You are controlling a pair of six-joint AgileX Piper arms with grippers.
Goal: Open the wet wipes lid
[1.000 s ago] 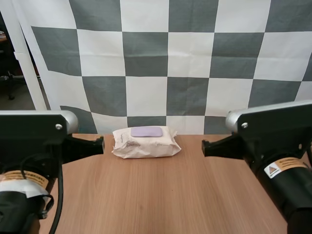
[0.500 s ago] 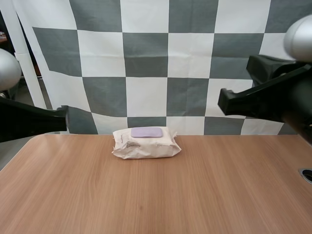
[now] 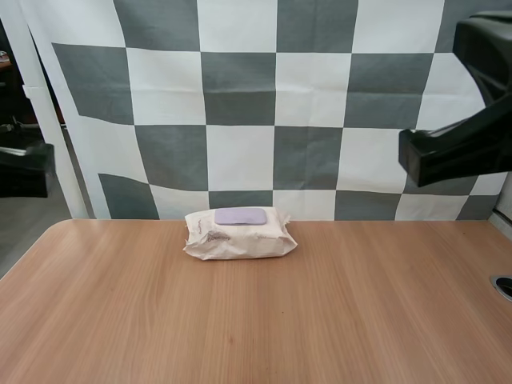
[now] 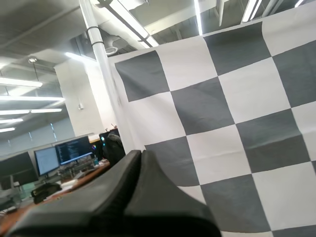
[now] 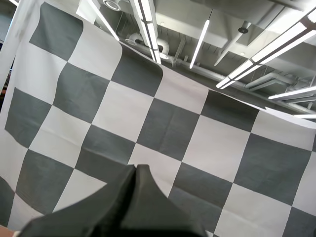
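Observation:
A cream pack of wet wipes [image 3: 240, 234] lies flat at the back middle of the wooden table [image 3: 256, 320]. Its lilac lid [image 3: 240, 216] is on top and lies closed. My left arm [image 3: 24, 170] hangs high at the left edge, well away from the pack. My right arm [image 3: 460, 148] is raised at the upper right, above and to the right of the pack. In the left wrist view my left gripper [image 4: 140, 154] is one dark wedge, shut on nothing. My right gripper [image 5: 136, 168] looks the same in the right wrist view, shut and pointing up.
A small round opening [image 3: 504, 286] sits in the tabletop at the right edge. The table's far left corner [image 3: 56, 228] is rounded. Bare wood stretches in front of the pack and to both sides.
Both arms have lifted and swung outward, off the table's near part. The pack has stayed in place with its lid closed.

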